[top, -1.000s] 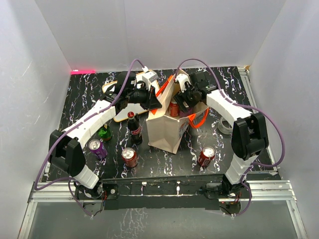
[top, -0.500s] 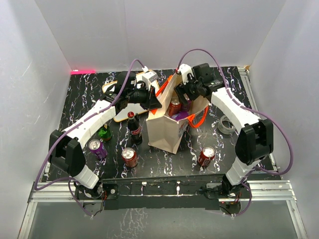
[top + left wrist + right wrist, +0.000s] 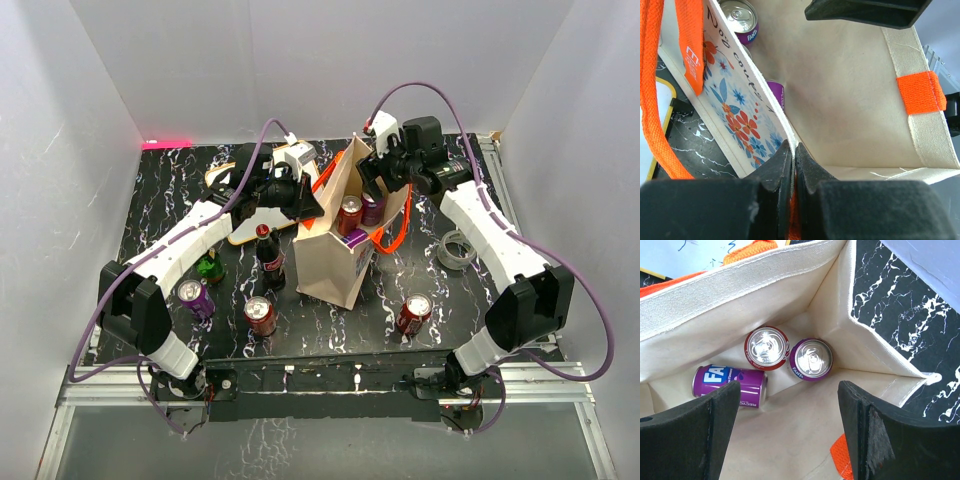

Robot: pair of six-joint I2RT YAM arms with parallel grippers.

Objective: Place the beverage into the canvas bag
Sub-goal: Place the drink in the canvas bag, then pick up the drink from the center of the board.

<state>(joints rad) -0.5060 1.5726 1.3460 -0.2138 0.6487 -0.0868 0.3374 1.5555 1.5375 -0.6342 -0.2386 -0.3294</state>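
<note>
Left end effector (image 3: 794, 150): pressed together on the canvas bag (image 3: 855, 100) rim, pinching the printed wall to hold the mouth open.
Right end effector (image 3: 789, 390): spread and empty, above the bag mouth.
Beverage: purple can (image 3: 813, 359) stood upright on the bag floor, touching a red can (image 3: 767, 347); second purple can (image 3: 732, 385) lay flat beside them.
Worktop (image 3: 160, 200): loose cans (image 3: 261, 316) and a cola bottle (image 3: 269, 258) waited near the bag, probably next.
</note>
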